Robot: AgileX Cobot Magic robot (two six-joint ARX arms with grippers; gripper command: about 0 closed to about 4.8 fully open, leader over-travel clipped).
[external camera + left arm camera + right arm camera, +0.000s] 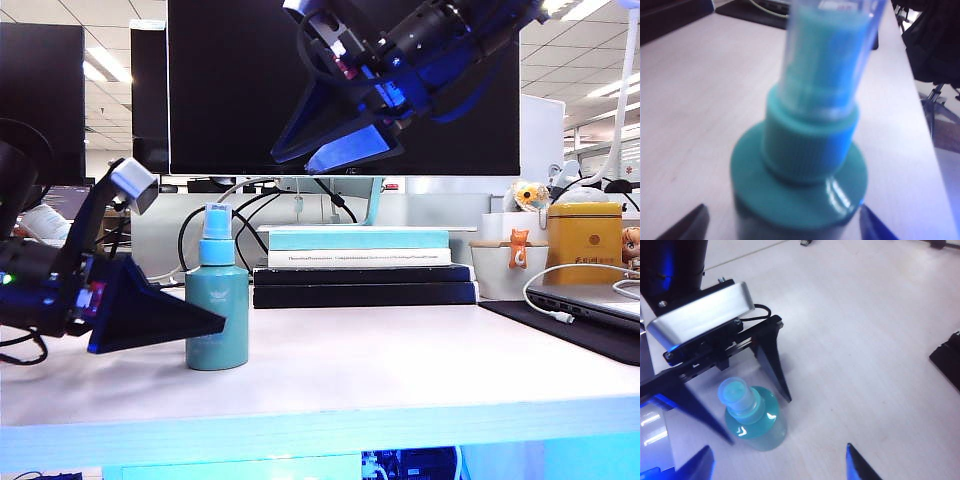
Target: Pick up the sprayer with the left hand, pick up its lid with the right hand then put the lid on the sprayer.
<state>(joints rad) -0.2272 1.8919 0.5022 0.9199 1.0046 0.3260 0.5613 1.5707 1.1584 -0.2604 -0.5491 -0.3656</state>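
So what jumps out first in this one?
The small teal plastic sprayer bottle stands upright near the white table's front left, its clear plastic lid already over the blue nozzle. The left pincer flanks its body, fingers apart. The right pincer hangs open, raised above the table.

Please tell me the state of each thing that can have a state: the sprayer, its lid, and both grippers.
sprayer: upright on the table, capped.
lid: seated over the blue nozzle.
left gripper: open, fingers on either side of the sprayer, not clamping.
right gripper: open, empty, raised above the table.
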